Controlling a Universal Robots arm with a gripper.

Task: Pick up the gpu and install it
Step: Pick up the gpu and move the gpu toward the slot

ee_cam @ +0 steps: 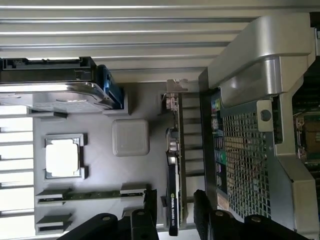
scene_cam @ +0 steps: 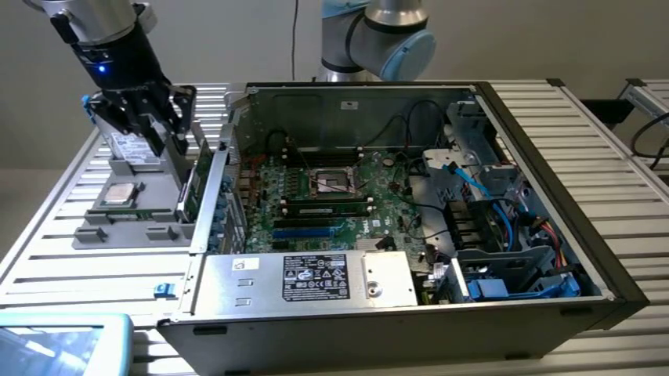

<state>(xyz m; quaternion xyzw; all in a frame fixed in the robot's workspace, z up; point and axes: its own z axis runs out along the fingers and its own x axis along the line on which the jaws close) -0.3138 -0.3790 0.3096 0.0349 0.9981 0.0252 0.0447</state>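
GPU point(ee_cam: 172, 170) pickup: the tool point(ee_cam: 174, 214) hangs above the card, fingers point(ee_cam: 202, 212) spread wide and holding nothing, one to each side of its thin edge. Keep the card centred in the gap, descend straight, and close across its thickness; the computer case point(ee_cam: 240, 150) wall stands just beside. The card stands on edge in the grey parts tray point(ee_cam: 100, 165), near the computer case, at the exterior view's left. It is slim and dark, with a silver bracket at one end.
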